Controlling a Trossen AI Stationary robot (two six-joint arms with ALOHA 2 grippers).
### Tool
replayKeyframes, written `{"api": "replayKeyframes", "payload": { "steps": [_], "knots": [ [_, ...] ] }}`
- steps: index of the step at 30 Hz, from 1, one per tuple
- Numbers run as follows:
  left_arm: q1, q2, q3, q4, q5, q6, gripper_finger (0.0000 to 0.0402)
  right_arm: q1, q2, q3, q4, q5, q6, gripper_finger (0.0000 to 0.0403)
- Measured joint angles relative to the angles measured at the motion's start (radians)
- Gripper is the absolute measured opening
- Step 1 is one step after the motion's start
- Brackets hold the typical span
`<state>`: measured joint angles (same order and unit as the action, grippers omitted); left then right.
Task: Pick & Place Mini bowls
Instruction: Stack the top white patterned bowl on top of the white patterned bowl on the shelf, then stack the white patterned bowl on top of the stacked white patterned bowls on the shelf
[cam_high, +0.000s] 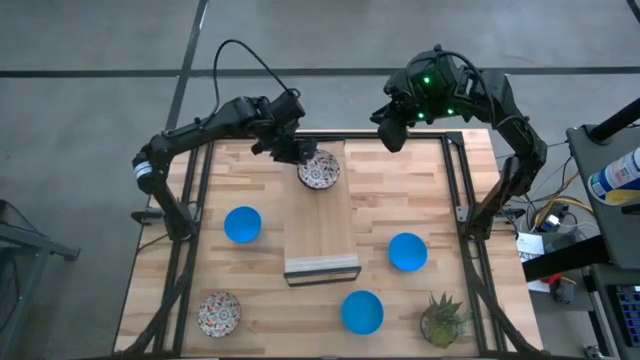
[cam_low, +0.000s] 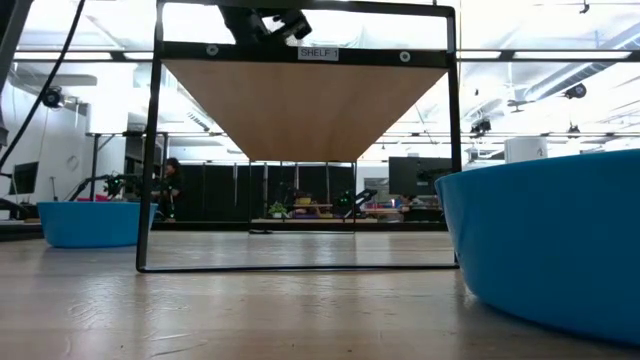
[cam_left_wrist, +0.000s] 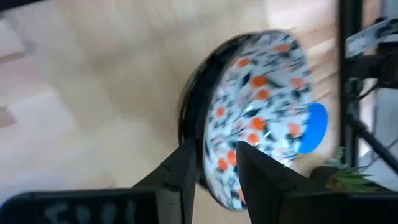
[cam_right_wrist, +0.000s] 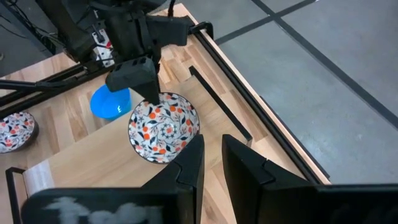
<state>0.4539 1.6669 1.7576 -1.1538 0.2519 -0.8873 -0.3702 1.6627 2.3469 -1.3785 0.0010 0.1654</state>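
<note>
My left gripper (cam_high: 298, 153) is shut on a speckled red-and-dark bowl (cam_high: 319, 170) over the far end of the long pale board (cam_high: 320, 225). The bowl also shows in the right wrist view (cam_right_wrist: 163, 127). My right gripper (cam_high: 392, 132) waits above the table's far edge, right of the bowl, empty, its fingers (cam_right_wrist: 189, 165) nearly together. Three blue bowls (cam_high: 242, 224) (cam_high: 407, 251) (cam_high: 362, 311) and a second speckled bowl (cam_high: 219, 313) sit bottom-down on the table. My left gripper pinches the speckled bowl's rim (cam_left_wrist: 214, 168), one finger on the dark outside (cam_left_wrist: 183, 171) and one on the patterned inside (cam_left_wrist: 264, 174). The fingers come from the table's far left, slanting down. The bowl sits tilted over the board's far end; whether it touches the board, I cannot tell.
The board is a raised shelf on a black frame (cam_low: 150, 150). A small green potted plant (cam_high: 443, 318) stands at the near right corner. In the low view one blue bowl (cam_low: 545, 240) fills the right foreground and another (cam_low: 90, 222) stands at the left.
</note>
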Motion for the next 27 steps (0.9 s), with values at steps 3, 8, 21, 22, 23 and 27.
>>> {"api": "replayKeyframes", "payload": {
  "steps": [3,8,21,22,23,27],
  "knots": [
    [0.001,0.003,-0.001,-0.065,0.0,0.005,0.0106,0.0,0.0,0.0,0.0,0.0,0.0,0.0052],
    [0.001,-0.002,0.004,-0.082,-0.009,0.007,0.0106,0.0,0.0,0.0,0.0,0.0,0.0,0.0052],
    [-0.07,-0.064,0.061,-0.209,-0.011,0.023,0.0106,0.003,0.0,0.0,-0.003,0.0,-0.031,0.0052],
    [-0.083,-0.074,0.061,-0.221,-0.01,0.022,0.0106,0.004,0.0,0.0,-0.003,0.0,-0.046,0.0052],
    [-0.097,-0.085,0.06,-0.233,-0.011,0.019,0.0106,0.006,0.0,0.0,-0.004,0.0,-0.062,0.0052],
    [-0.162,-0.127,0.056,-0.27,-0.011,0.023,0.0106,0.01,0.002,-0.001,-0.021,0.0,-0.121,0.0052]
  ]
}}
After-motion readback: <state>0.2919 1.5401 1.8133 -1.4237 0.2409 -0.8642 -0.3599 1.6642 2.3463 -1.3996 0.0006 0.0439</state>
